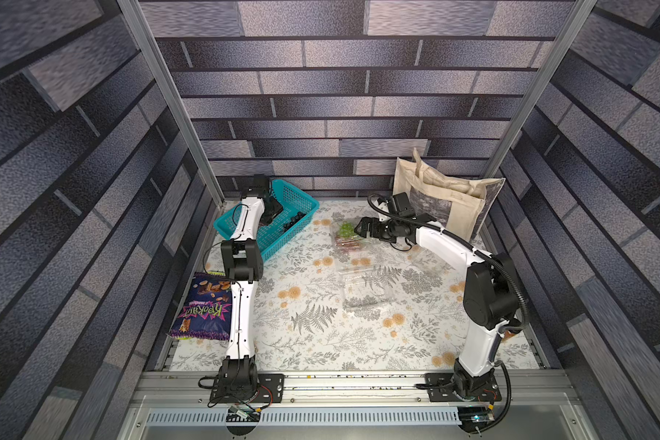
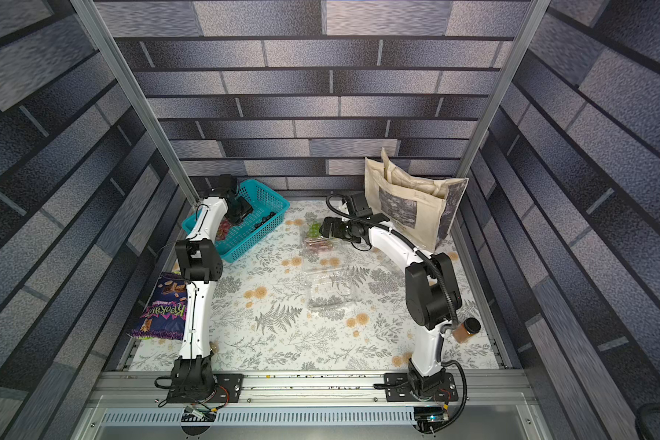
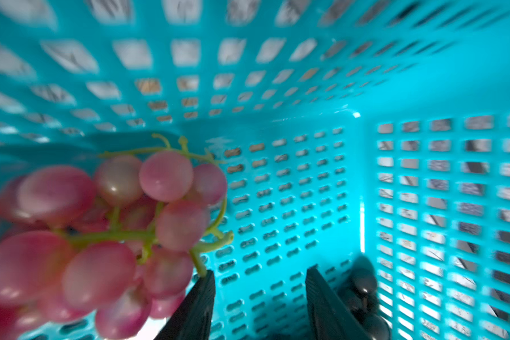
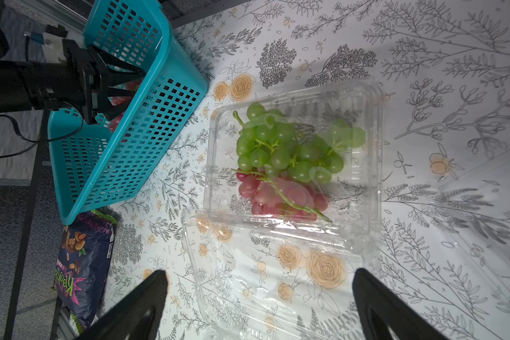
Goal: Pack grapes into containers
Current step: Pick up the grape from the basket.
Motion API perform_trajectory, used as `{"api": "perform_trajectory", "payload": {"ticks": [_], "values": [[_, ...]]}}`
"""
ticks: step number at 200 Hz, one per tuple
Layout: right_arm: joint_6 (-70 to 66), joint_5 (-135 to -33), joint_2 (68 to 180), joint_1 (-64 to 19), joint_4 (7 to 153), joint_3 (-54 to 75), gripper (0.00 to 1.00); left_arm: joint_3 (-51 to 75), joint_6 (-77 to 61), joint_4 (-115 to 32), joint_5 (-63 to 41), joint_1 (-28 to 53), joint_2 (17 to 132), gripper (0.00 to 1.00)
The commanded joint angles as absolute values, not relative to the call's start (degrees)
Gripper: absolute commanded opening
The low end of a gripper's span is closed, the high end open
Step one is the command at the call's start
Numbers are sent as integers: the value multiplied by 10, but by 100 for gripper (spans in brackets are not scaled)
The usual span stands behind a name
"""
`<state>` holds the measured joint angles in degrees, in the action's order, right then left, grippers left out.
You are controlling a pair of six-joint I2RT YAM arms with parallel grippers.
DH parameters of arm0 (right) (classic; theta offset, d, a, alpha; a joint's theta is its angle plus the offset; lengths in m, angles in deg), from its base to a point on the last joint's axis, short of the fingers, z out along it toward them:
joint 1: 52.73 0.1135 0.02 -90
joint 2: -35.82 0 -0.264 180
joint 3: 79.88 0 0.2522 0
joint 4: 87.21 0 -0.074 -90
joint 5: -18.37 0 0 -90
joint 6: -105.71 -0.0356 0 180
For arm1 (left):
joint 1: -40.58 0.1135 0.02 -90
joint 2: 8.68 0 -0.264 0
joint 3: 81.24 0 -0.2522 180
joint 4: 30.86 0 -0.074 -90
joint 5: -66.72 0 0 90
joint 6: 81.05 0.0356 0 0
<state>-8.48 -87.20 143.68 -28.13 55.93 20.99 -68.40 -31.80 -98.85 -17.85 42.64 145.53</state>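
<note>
- two spread grippers: left gripper [image 3: 259,273] in teal basket [image 3: 277,73] beside red grapes [image 3: 100,235], right gripper [image 4: 261,275] over clamshell [image 4: 374,147].
- snack bag [image 1: 204,304], tote bag [image 1: 450,202] aside.
- brown jar [image 2: 465,329] clear in a top view; wrist views miss it.

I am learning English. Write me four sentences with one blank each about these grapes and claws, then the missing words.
The green grapes share a clear box with ____ grapes.
The right claw near that box has its jaws ____.
Inside the basket, the left claw is between red grapes and ____ grapes.
The snack bag lies on the robot's ____ side.
Missing words: red, open, black, left.
</note>
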Motion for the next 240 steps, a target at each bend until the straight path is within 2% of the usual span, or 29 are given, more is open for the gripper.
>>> {"api": "perform_trajectory", "payload": {"ticks": [1, 22, 110, 172, 215, 240], "values": [[-79, -879, 1414, -285, 569, 198, 100, -706, -250, -1041, -223, 428, 1438, 53], [-77, -879, 1409, -285, 570, 193, 100, -706, -220, -1056, -263, 428, 1432, 54], [-87, -879, 1408, -285, 581, 184, 100, -715, -204, -1042, -219, 450, 1415, 54], [-88, -880, 1409, -285, 590, 177, 100, -700, -345, -1035, -112, 436, 1422, 54], [-85, -875, 1400, -286, 596, 160, 100, -685, -450, -1004, -171, 424, 1409, 52], [-86, -879, 1402, -287, 602, 155, 100, -636, -545, -979, -203, 418, 1388, 54]]}}
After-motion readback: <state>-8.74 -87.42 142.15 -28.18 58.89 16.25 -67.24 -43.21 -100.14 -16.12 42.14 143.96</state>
